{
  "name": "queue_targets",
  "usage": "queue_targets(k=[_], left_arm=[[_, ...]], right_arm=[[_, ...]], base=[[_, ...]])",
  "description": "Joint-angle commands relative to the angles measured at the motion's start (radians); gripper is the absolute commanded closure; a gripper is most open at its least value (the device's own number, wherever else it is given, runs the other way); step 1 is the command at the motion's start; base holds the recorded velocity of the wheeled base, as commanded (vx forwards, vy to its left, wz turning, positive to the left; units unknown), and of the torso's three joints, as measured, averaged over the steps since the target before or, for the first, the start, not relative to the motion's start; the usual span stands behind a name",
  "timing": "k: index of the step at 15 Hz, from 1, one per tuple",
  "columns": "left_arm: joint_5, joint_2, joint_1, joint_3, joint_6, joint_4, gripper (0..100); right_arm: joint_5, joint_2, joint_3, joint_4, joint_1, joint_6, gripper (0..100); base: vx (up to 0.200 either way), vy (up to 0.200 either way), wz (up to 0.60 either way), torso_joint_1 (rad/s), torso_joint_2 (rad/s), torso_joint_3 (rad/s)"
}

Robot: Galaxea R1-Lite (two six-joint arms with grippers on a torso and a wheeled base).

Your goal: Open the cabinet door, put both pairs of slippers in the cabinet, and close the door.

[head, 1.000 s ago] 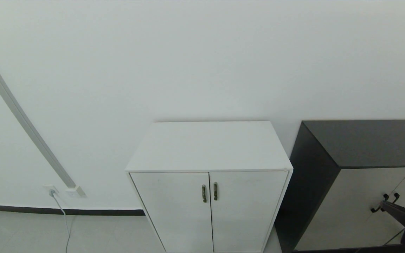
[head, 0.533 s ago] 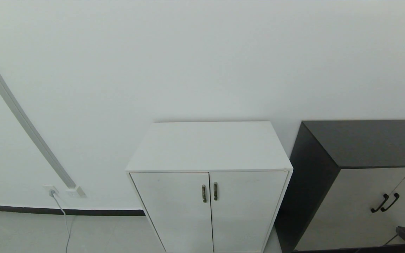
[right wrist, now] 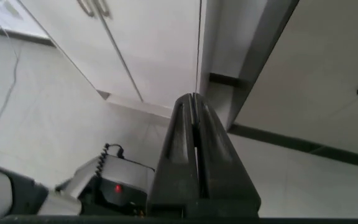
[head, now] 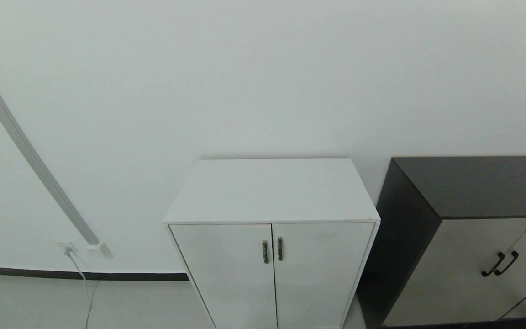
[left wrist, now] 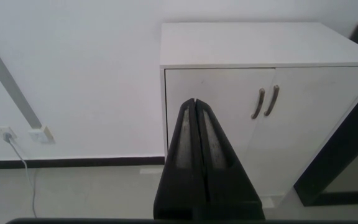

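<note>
Head view: you see the white cabinet at the wall, both doors shut, handles meeting mid-front — black cabinet just beside, right. Left wrist view: left gripper fingers pressed together, empty, facing the white cabinet's doors. Right wrist view: right gripper likewise clamped, empty — above floor near both cabinets.

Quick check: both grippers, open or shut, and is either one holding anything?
Left gripper: closed, holding nothing.
Right gripper: closed, holding nothing.
</note>
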Motion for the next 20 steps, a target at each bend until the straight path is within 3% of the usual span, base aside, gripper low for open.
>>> queue_targets(k=[1,5,10,12,16,20], left_arm=[[0.0,0.0,0.0,0.0,0.0,0.0,100],[0.002,-0.001,0.0,0.0,-0.002,0.0,100],[0.002,0.0,0.0,0.0,0.003,0.0,100],[0.002,0.0,0.0,0.0,0.003,0.0,100],[0.002,0.0,0.0,0.0,0.001,0.0,100],[0.002,-0.001,0.0,0.0,-0.002,0.0,100]], right_arm=[[0.001,-0.077,-0.002,0.015,0.015,-0.006,100],[-0.022,-0.085,-0.003,0.017,0.009,-0.009,100],[-0.238,-0.184,0.0,0.046,-0.002,0.055,100],[-0.241,-0.204,0.0,0.049,-0.005,0.089,100],[-0.238,-0.27,0.0,0.049,0.09,0.101,100],[-0.241,-0.322,0.0,0.049,0.019,0.101,100]], base=[[0.0,0.0,0.0,0.0,0.0,0.0],[0.0,0.0,0.0,0.0,0.0,0.0],[0.0,0.0,0.0,0.0,0.0,0.0],[0.0,0.0,0.0,0.0,0.0,0.0],[0.0,0.0,0.0,0.0,0.0,0.0],[0.0,0.0,0.0,0.0,0.0,0.0]])
